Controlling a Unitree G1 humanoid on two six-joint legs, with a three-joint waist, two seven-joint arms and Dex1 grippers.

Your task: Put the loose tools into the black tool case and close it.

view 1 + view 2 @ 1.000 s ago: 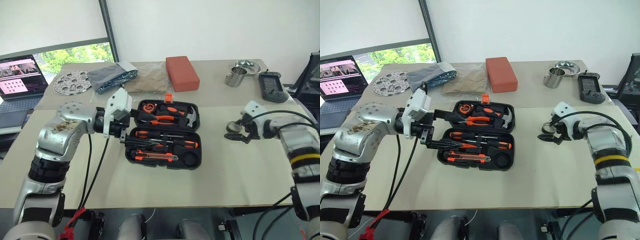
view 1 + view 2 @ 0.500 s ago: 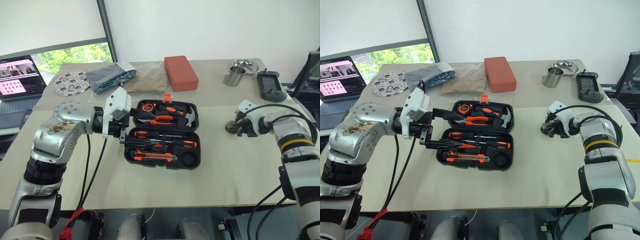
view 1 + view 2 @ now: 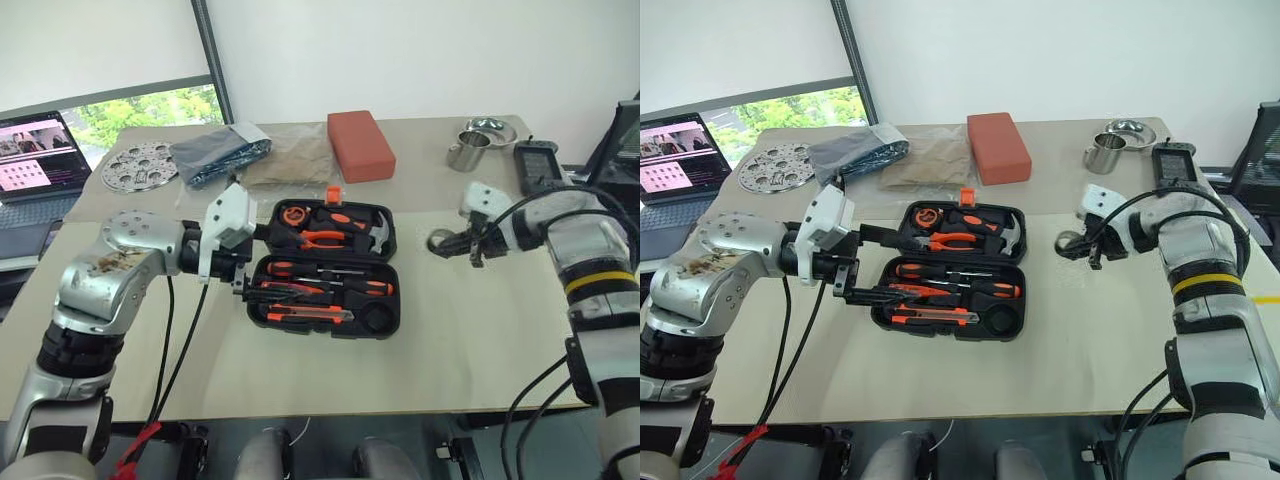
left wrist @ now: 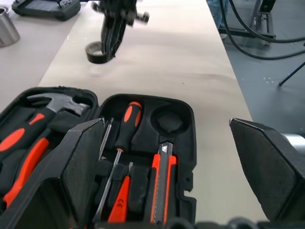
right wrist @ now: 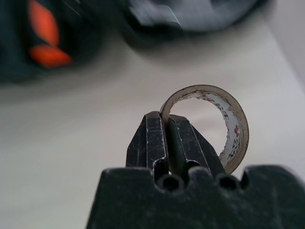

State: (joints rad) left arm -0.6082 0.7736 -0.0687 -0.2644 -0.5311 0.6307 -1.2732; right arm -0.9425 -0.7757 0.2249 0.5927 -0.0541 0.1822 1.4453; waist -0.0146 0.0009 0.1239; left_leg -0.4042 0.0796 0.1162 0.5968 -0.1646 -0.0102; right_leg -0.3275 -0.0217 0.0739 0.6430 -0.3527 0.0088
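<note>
Right end effector [image 5: 167, 136]: pinching wall of tape roll [image 5: 224, 124]; thin hold, roll may twist free.
Left end effector [image 4: 167, 157]: open beside black tool case [image 3: 325, 270]; may snag lid.

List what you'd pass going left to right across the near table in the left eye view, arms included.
left gripper → black tool case → tape roll pinched in the right gripper
</note>
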